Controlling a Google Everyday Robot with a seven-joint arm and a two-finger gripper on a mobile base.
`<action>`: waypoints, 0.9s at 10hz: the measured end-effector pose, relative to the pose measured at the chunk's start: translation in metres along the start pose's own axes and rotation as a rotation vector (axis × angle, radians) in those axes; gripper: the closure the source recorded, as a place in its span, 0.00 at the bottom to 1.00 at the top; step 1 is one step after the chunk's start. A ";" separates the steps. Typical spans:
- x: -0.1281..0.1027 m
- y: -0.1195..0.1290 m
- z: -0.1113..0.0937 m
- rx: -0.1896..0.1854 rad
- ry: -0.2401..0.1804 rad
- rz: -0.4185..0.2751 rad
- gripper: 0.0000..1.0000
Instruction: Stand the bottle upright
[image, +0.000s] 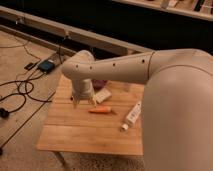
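Observation:
The bottle (132, 115) is a slim white plastic bottle lying on its side on the right part of the wooden table (85, 132), cap end toward the front. My gripper (82, 101) hangs below the white arm's wrist over the left-centre of the table, to the left of the bottle and well apart from it. An orange object (101, 110) lies on the table between the gripper and the bottle.
A flat white rectangular block (102, 95) lies just right of the gripper. A dark object (98, 84) sits behind it, mostly hidden by the arm. Cables and a blue box (46, 66) lie on the floor to the left. A dark wall runs behind the table.

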 end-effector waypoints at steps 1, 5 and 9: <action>-0.013 -0.009 0.005 -0.013 0.002 0.073 0.35; -0.046 -0.035 0.023 -0.062 -0.009 0.329 0.35; -0.047 -0.049 0.035 -0.084 -0.023 0.493 0.35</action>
